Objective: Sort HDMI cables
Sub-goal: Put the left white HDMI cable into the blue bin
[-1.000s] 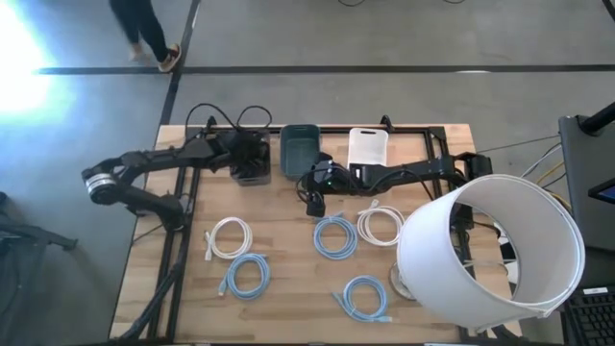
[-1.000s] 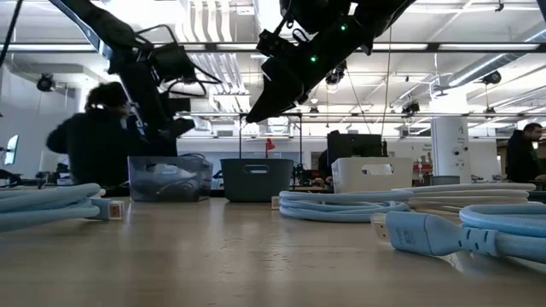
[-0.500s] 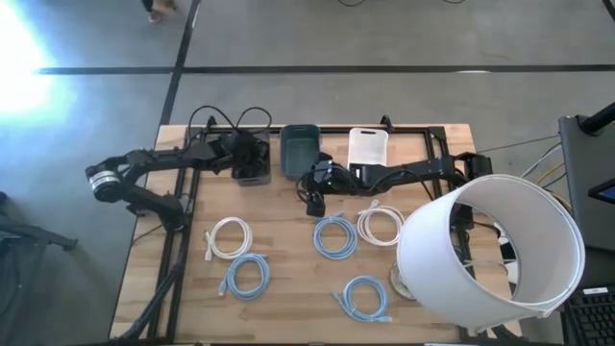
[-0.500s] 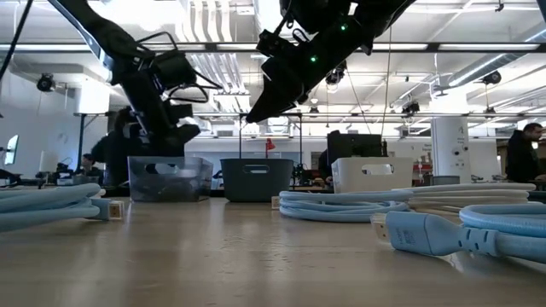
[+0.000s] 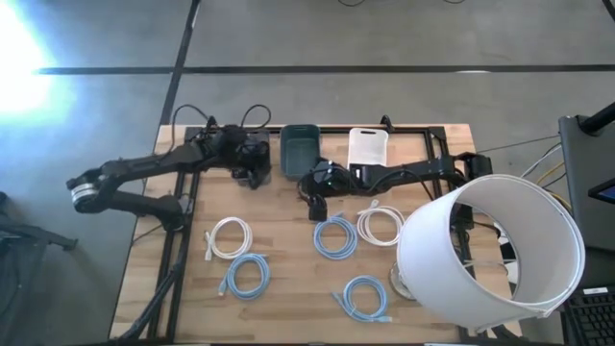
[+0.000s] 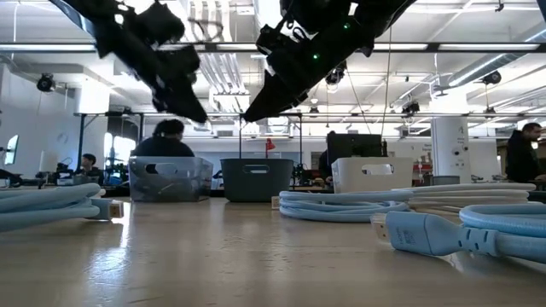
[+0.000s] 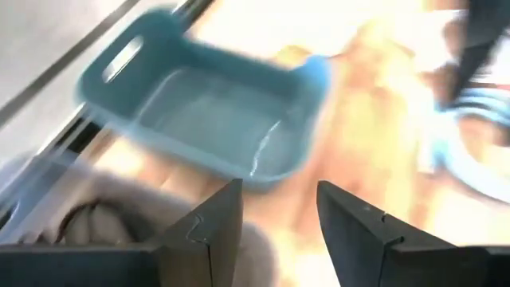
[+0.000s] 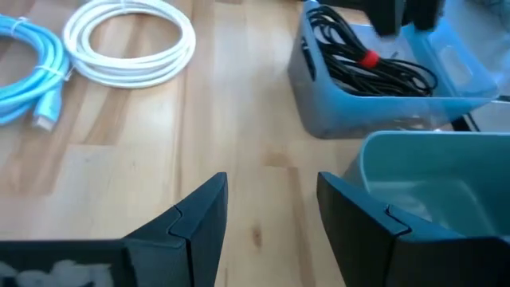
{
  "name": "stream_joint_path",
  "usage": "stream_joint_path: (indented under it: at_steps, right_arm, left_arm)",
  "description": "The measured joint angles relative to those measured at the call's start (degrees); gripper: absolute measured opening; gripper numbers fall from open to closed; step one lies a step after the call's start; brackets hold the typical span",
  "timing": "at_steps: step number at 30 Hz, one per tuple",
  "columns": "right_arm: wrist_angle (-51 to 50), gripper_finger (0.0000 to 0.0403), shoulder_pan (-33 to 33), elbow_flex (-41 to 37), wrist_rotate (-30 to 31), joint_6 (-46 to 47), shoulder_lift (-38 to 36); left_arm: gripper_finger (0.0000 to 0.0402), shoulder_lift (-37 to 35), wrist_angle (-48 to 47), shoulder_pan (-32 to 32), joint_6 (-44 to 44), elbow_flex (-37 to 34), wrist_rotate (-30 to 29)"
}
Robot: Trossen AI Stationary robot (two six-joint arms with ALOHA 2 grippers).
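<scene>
Three light blue HDMI coils and two white coils lie flat on the wooden table. Black cables lie in the clear bin at the far edge. My left gripper is open and empty, raised above the clear bin and facing the teal bin. My right gripper is open and empty, held above the table just near of the teal bin.
A white bin stands to the right of the teal bin at the far edge. A large white cylinder shade covers the table's right side. People show in the room beyond the table.
My left gripper has risen from just above the clear bin to well above it and has swung a little toward the teal bin. The person behind the bin has moved to the right. My right gripper has kept still.
</scene>
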Motion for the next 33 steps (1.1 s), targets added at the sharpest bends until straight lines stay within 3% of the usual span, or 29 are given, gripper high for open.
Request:
stream_joint_path:
  at_steps: [5, 11, 18, 25, 33]
  right_arm:
    - [0.0, 0.0187, 0.0, -0.1, -0.2, 0.0, 0.0]
    - [0.0, 0.0187, 0.0, -0.1, -0.2, 0.0, 0.0]
    - [0.0, 0.0187, 0.0, -0.1, -0.2, 0.0, 0.0]
    - [0.0, 0.0187, 0.0, -0.2, -0.2, -0.2, 0.0]
    - [0.0, 0.0187, 0.0, -0.2, -0.2, -0.1, 0.0]
  left_arm:
    - [0.0165, -6.6, -7.4, -7.1, 3.4, -1.7, 2.2]
    - [0.0165, -10.2, -11.7, -17.9, 2.7, -8.7, 1.9]
    - [0.0165, -9.9, -12.2, -26.5, -0.2, -17.3, -6.2]
    - [0.0165, -9.5, -10.5, -28.1, -1.7, -20.2, -11.9]
    - [0.0165, -8.4, -10.8, -28.3, -4.8, -20.3, -7.8]
